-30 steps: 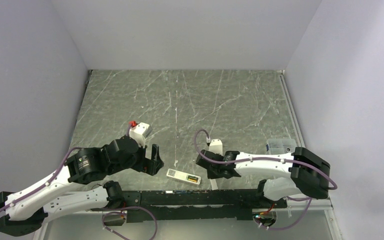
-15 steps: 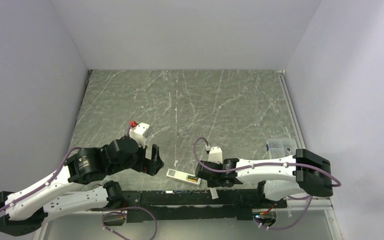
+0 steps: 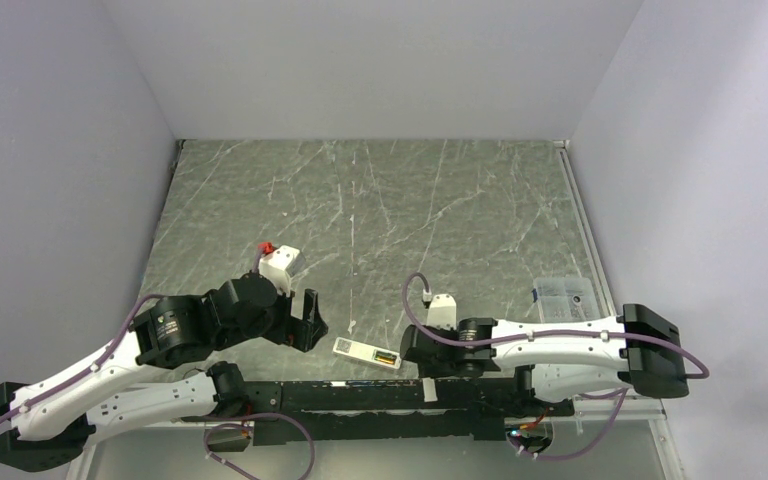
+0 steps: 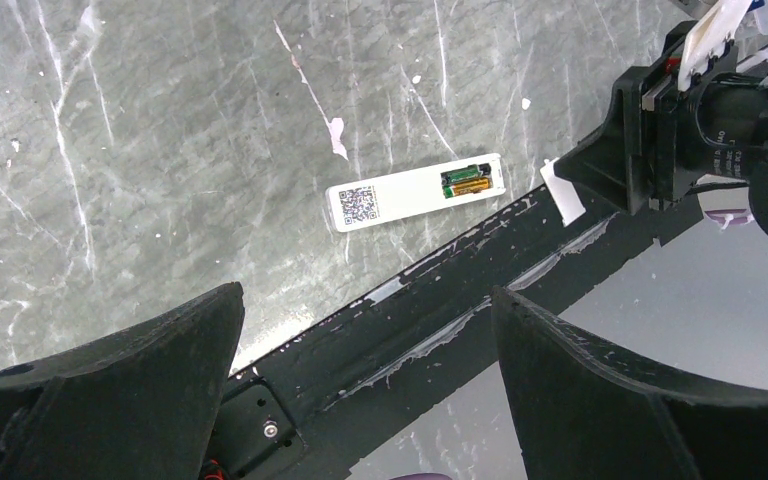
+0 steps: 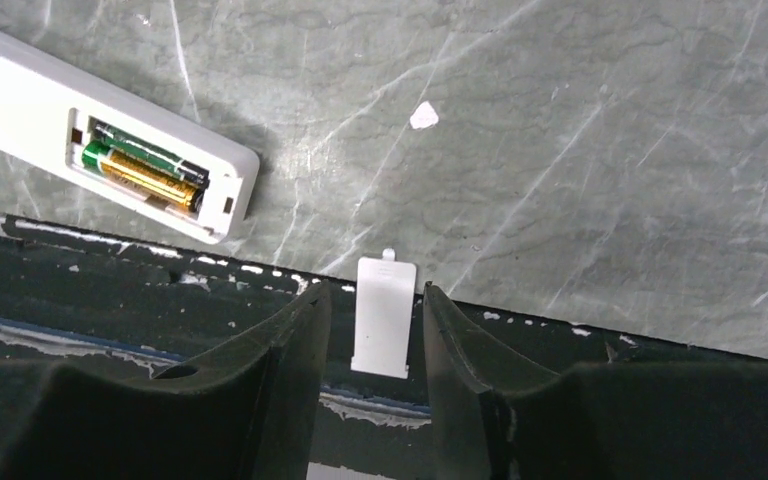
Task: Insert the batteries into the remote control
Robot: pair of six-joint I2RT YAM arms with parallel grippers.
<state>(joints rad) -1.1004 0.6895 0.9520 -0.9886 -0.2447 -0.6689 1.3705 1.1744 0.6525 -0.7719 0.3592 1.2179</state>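
Right gripper point(image 5: 375, 295) stood loose around the white cover point(image 5: 382, 335) beside the remote control point(image 5: 20, 95), probably a light, slippery piece best pinched by its long edges.

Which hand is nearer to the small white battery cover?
Right. The right hand straddles the cover, a finger either side; the left hand sits beyond the remote's far end.

The desk point(image 3: 380, 200) is grey-green stone with thin white lines and scratches. A long black bar point(image 5: 110, 290) with chipped paint runs along its near edge. A small flat white cover point(image 5: 383, 315) sits across the line where bar and desk meet, its little tab pointing at the desk. A tiny white fleck point(image 5: 423, 115) lies near it. A clear plastic box point(image 3: 563, 292) rests by the desk's right edge.
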